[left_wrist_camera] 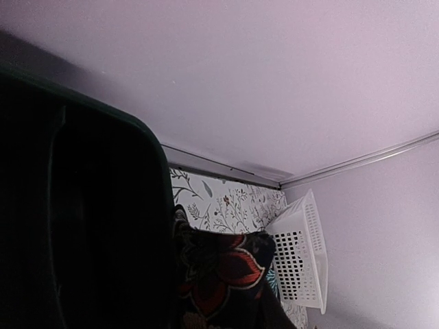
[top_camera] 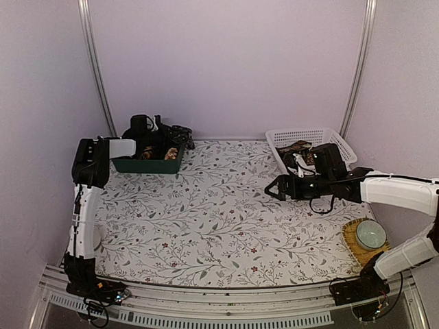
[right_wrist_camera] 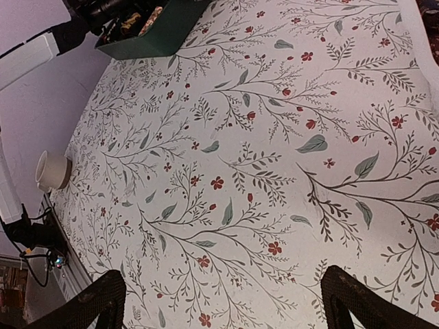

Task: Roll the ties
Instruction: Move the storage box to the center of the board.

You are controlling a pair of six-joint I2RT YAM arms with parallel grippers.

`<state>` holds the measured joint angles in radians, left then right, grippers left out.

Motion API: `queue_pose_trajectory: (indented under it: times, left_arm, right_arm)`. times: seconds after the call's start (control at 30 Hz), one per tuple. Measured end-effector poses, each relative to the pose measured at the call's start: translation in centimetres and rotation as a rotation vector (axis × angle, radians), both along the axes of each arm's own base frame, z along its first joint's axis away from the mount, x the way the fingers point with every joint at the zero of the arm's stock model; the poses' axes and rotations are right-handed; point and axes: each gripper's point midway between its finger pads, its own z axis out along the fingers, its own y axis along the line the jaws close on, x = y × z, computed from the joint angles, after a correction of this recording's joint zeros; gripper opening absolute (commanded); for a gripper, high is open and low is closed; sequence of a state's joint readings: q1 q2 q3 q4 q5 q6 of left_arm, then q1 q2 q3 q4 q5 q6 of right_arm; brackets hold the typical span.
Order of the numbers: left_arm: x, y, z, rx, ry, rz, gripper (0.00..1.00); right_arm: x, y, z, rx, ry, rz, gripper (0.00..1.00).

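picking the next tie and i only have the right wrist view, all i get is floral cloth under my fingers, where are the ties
observer: not in front of you. The ties lie in a white mesh basket at the far right, just beyond your wrist, and your right gripper points away from it, toward the middle.
operator: ok and is the left arm clear of that green tray i see far off
observer: no. The left arm reaches across to the dark green tray, with its wrist right above the tray. Whether it holds a tie I cannot tell.
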<state>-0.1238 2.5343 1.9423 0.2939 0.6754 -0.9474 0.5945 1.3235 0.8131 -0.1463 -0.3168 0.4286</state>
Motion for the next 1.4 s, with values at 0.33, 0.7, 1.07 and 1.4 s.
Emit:
queue_pose_trajectory:
  times: [0.33, 0.7, 1.07, 1.4]
  left_arm:
    - [0.9, 0.9, 0.1, 0.160, -0.011, 0.035, 0.00]
    - [1.2, 2.2, 0.1, 0.306, -0.041, 0.101, 0.00]
    - [0.1, 2.7, -0.6, 0.247, -0.038, 0.119, 0.00]
    - [-5.3, 1.8, -1.0, 0.067, -0.020, 0.123, 0.00]
  right_arm:
    - [0.1, 0.1, -0.5, -0.003, 0.009, 0.002, 1.00]
    - [0.1, 0.2, -0.4, 0.000, 0.008, 0.007, 1.00]
    - [0.1, 0.2, -0.4, 0.000, 0.007, 0.007, 1.00]
    - [0.1, 0.2, -0.5, -0.005, 0.005, 0.009, 1.00]
